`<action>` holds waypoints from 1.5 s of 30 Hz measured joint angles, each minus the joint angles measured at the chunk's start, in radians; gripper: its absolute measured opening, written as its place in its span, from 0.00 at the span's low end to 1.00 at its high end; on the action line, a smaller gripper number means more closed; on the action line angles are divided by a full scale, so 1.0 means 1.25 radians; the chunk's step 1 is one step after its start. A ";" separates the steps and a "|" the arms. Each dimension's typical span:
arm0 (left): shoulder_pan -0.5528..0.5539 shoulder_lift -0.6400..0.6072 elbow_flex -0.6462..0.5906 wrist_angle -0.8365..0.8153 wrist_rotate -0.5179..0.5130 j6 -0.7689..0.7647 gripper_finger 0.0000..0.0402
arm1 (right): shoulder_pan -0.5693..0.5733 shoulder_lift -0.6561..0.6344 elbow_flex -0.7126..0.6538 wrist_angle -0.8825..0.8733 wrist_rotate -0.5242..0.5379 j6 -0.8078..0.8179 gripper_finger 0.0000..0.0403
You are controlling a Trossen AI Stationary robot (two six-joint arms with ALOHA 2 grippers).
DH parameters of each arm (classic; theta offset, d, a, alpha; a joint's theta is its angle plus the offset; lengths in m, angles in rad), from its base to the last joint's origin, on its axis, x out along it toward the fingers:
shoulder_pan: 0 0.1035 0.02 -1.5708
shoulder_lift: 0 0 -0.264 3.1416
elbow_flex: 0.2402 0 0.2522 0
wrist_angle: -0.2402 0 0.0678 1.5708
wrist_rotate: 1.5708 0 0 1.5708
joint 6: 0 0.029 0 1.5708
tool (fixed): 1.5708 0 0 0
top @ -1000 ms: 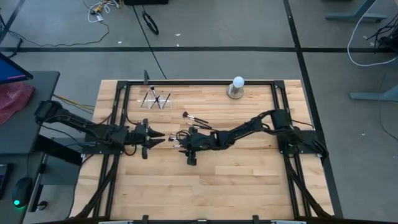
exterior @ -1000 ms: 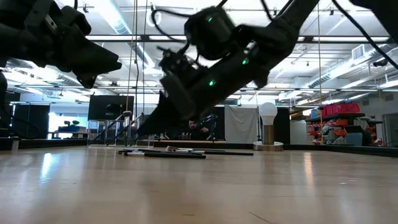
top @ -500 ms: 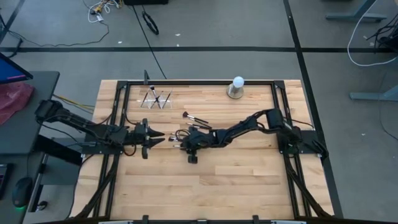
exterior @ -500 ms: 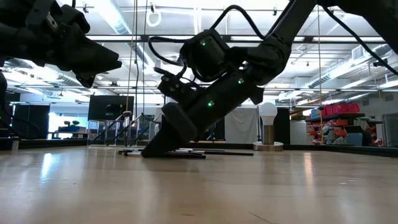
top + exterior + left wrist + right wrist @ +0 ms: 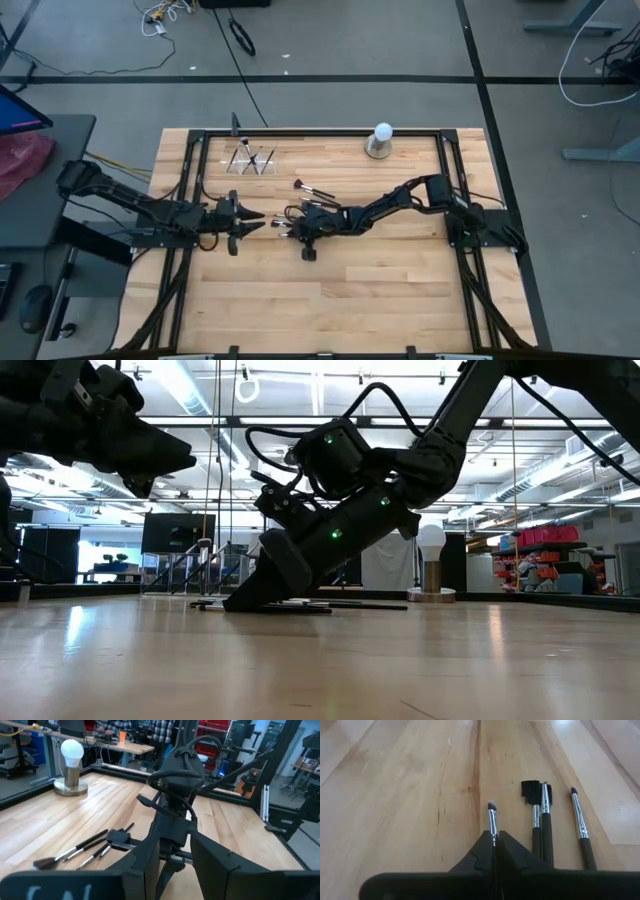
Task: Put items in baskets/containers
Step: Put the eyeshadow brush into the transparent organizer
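- Your right gripper [image 5: 495, 842] is down on the butcher-block table [image 5: 400, 300] at mid-table, its fingers pressed together on one thin makeup brush [image 5: 492, 817]; the small dark bristle tip and silvery ferrule poke out just past the fingertips.
- Just beside that pinch lie three more loose brushes [image 5: 542, 820] flat on the wood, two of them touching along their handles, the third [image 5: 579, 822] slightly apart.
- From above, the loose brushes [image 5: 312, 190] form a small scatter between the two arms, near the right gripper [image 5: 290, 227].
- The clear compartmented holder [image 5: 252, 160] sits toward the far left of the table, well apart from the scatter, with several brushes already standing or leaning in it.
- Your left gripper [image 5: 252, 219] hovers above the table near the scatter, its fingers [image 5: 215, 865] partly spread, nothing between them.
- Handling, as a judgement: these brushes look very light, stiff and slim, with smooth handles that could roll or swivel in a narrow pinch. The hold here sits close to the ferrule, so the long handle may droop; a grip nearer mid-handle would likely carry it steadier.
- The bristle tips look soft and best left unsqueezed.
- A white light bulb on a metal post with a round base [image 5: 381, 141] stands at the far edge; it is not part of the job.
- No brand, label or writing can be read anywhere.
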 joint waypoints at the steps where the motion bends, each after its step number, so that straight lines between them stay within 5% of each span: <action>1: -0.008 0.000 0.000 0.008 0.000 0.011 0.29 | 0.004 -0.007 -0.003 0.004 0.007 0.000 0.02; 9: -0.128 0.000 0.000 0.097 -0.011 0.142 0.29 | 0.056 -0.074 -0.044 0.112 0.042 -0.002 0.02; 15: -0.215 0.034 0.000 0.118 -0.055 0.194 0.27 | 0.093 -0.128 -0.196 0.484 0.048 0.024 0.01; 20: -0.219 0.178 0.001 0.274 -0.046 0.222 0.25 | 0.131 -0.141 -0.262 0.823 0.016 0.015 0.02; 26: -0.180 0.419 0.016 0.535 0.009 0.241 0.25 | 0.160 -0.141 -0.221 0.854 0.008 -0.026 0.02; 34: -0.117 0.675 0.195 0.566 0.066 0.248 0.25 | 0.185 -0.141 -0.156 0.852 0.008 -0.097 0.02; 40: -0.081 0.741 0.276 0.564 0.069 0.293 0.25 | 0.198 -0.141 -0.156 0.858 0.009 -0.106 0.02; 45: -0.079 0.741 0.287 0.602 0.155 0.311 0.25 | 0.208 -0.142 -0.155 0.861 0.040 -0.138 0.02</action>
